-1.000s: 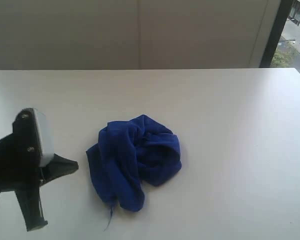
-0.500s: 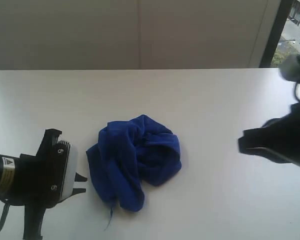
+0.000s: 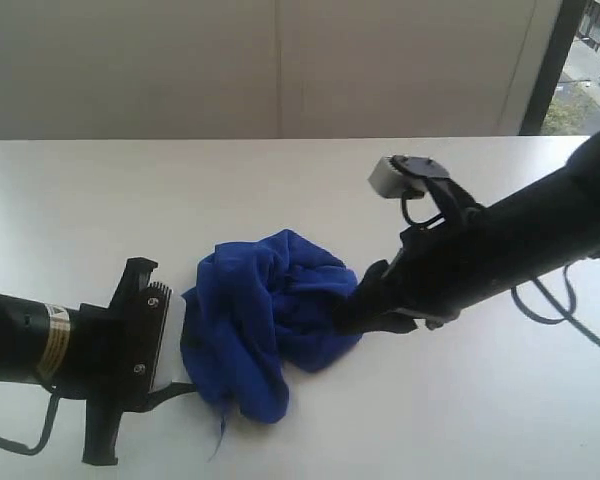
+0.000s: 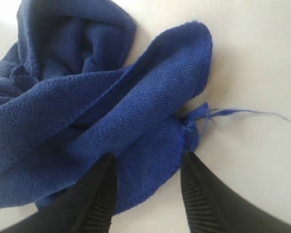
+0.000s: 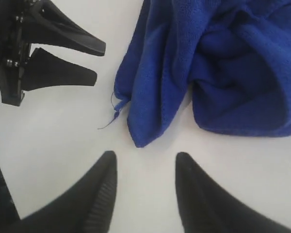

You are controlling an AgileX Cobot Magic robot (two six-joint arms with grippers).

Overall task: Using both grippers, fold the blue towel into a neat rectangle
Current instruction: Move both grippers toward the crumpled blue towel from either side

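The exterior view looks down across the flat white table (image 3: 480, 420), while both close wrist views share the crumpled royal-blue microfibre towel (image 4: 87, 121).

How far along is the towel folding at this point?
Done: nothing folded; the blue towel lies in a crumpled heap on the table. In hand: the left hand stands open just short of the edge by the loose thread, the right hand open beside the heap. Remaining: grasp, spread flat, fold.

White table (image 3: 280, 170), pale wall (image 3: 180, 60), window (image 3: 598, 80) at right
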